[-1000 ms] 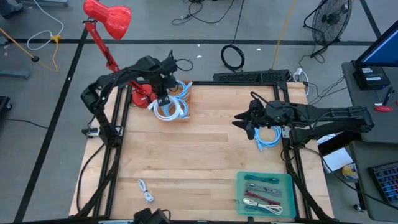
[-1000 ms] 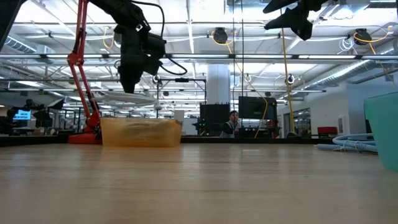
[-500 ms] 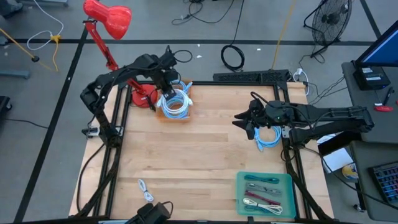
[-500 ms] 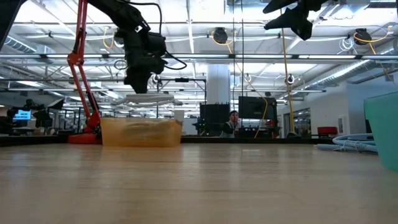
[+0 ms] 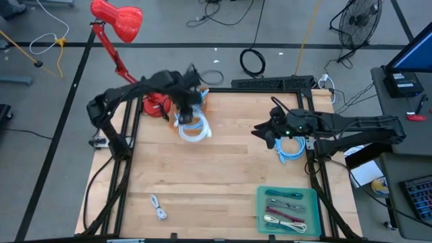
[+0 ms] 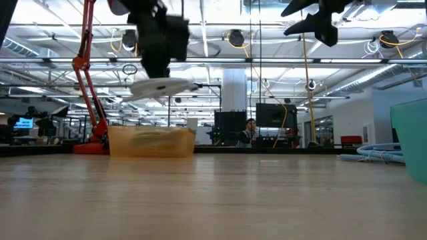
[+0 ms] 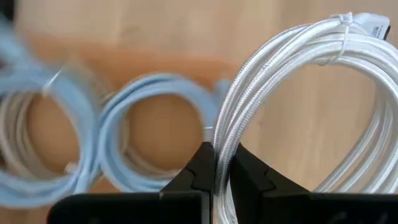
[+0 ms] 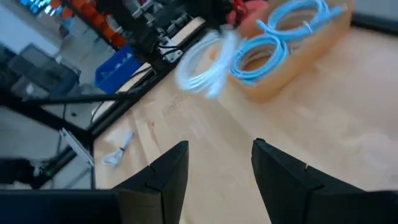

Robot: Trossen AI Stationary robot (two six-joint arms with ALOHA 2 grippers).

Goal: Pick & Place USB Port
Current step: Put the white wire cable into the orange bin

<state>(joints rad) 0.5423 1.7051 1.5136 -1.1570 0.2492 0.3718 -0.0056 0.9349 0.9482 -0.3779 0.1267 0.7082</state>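
Above the back left of the table (image 5: 223, 169), the left gripper (image 5: 187, 102) has its fingers clamped on a coil of white cable (image 5: 194, 126), and that coil now hangs clear of the orange bin (image 5: 202, 102) it came from. A second ago the gripper already held the coil in the air above the bin; half a second ago it still held it there; now the coil dangles in the air beside the bin, over bare wood on the side toward the middle of the table. The low view shows it well above the tabletop, with the left gripper (image 6: 157, 67) higher than before and the coil (image 6: 160, 87) swinging flat beneath it. In the left wrist view the two dark fingers (image 7: 200, 168) pinch the white strands (image 7: 292, 81), while the blue coils (image 7: 143, 124) left behind lie in the bin below.

So the pick looks done, and the carry has begun. The likely drop-off is the green tray (image 5: 258, 210) at the front right, which already holds a few cables, though that is a guess.

The right gripper (image 5: 269, 132) waits at the right side of the table near a loose blue cable (image 5: 289, 148), its fingers (image 8: 168, 168) spread apart and holding nothing; it has not moved.
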